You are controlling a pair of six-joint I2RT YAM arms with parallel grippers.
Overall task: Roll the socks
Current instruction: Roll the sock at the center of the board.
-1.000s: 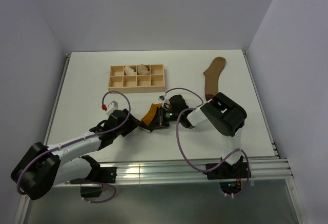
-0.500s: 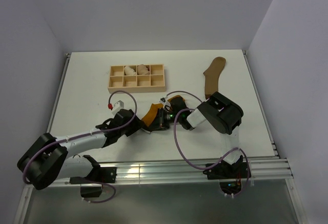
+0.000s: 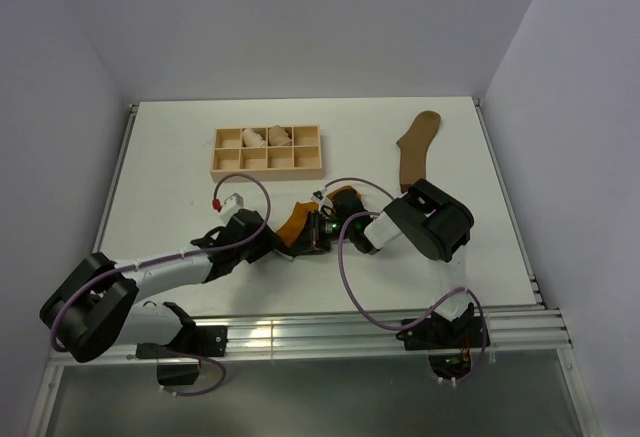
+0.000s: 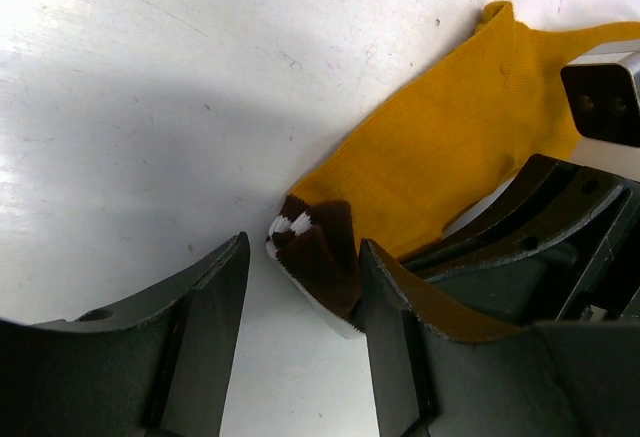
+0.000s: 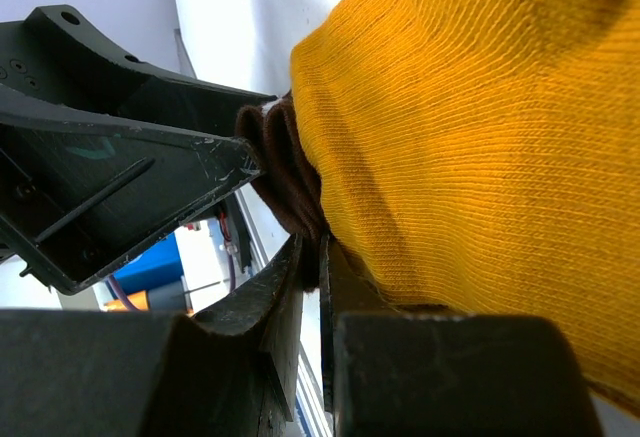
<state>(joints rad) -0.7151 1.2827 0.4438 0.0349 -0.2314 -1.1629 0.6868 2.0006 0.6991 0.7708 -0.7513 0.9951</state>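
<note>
The left tool (image 4: pixel 302 269) stands about half open. Its two fingers sit astride the striped cuff (image 4: pixel 315 252) of the mustard sock (image 4: pixel 450 147) with nothing clamped yet. One finger looks to be touching the cuff's edge, and the other is clear of it. The right tool (image 5: pixel 315 279) is pinched almost shut on the same sock, biting the brown cuff band just beside the orange knit.

The sock lies on the tabletop (image 3: pixel 170 217) between the two arms, in the near half. Its cuff is doubled over into a small lump — the beginning of a roll, by the look of it. The olive-brown sock (image 3: pixel 412 152) lies flat and well apart at the far right, with neither tool near it.

The knit looks light, limp and stretchy, so it will likely sag and unwind wherever it isn't pinned, though it should cling to itself rather than slip. The best hold is probably the thick folded cuff — both layers at once — with the other tool pinning the leg just beside it. Nothing here seems fragile.
</note>
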